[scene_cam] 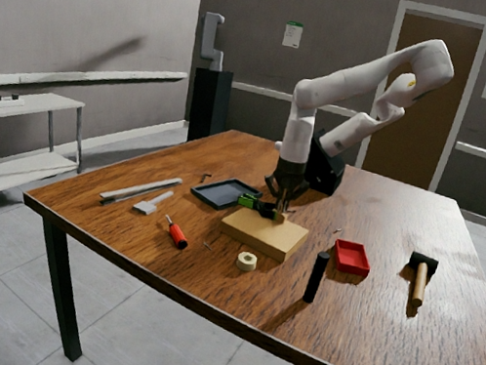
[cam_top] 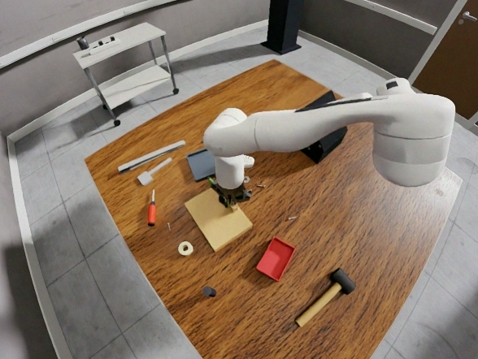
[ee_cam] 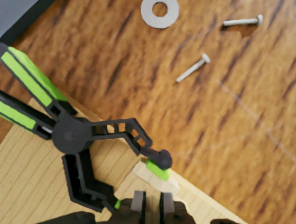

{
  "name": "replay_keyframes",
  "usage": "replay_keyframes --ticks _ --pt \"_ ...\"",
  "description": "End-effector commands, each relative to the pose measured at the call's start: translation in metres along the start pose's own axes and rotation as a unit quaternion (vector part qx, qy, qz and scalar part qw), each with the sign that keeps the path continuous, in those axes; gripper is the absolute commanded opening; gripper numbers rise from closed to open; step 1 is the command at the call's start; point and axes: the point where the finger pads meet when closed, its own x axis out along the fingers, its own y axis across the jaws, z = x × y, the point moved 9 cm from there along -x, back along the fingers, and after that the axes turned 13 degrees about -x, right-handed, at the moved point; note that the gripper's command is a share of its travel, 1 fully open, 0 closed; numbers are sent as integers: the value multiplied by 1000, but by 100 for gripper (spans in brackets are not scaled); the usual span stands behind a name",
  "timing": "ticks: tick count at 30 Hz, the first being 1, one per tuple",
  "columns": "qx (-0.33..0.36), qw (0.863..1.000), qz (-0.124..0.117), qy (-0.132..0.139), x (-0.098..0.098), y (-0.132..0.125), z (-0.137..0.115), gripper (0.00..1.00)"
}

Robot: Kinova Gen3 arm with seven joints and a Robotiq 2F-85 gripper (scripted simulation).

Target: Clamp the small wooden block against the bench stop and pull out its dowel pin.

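My gripper (cam_top: 233,205) (scene_cam: 282,211) (ee_cam: 152,207) points down over the bench board (cam_top: 215,227) (scene_cam: 257,233) (ee_cam: 30,165), at its back edge. Its fingers are nearly together, with a narrow gap, and look shut on the dowel pin, which is mostly hidden between them. The black and green spring clamp (scene_cam: 248,201) (ee_cam: 72,134) lies at the board's back, its green-padded jaws on either side of the wood under my fingertips. A pale wooden piece (ee_cam: 150,176) shows beside one pad; whether it is the block or the stop, I cannot tell. The hole and the block-stop contact are hidden.
A blue-grey tray (cam_top: 201,164) (scene_cam: 225,194) lies behind the board. A washer (ee_cam: 160,10) and screws (ee_cam: 242,21) lie behind it too. A red tray (cam_top: 276,259) (scene_cam: 352,257), mallet (cam_top: 325,298), tape roll (cam_top: 185,248), upright black cylinder (scene_cam: 315,277) and screwdriver (cam_top: 151,213) stand or lie around.
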Motion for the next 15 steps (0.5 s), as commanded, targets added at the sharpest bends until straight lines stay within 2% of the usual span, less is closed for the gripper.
replay_keyframes --ticks 1,15 --pt "7 1000 -1 -1 -2 -1 0 10" --pt "33 999 -1 -1 -2 -1 0 10"
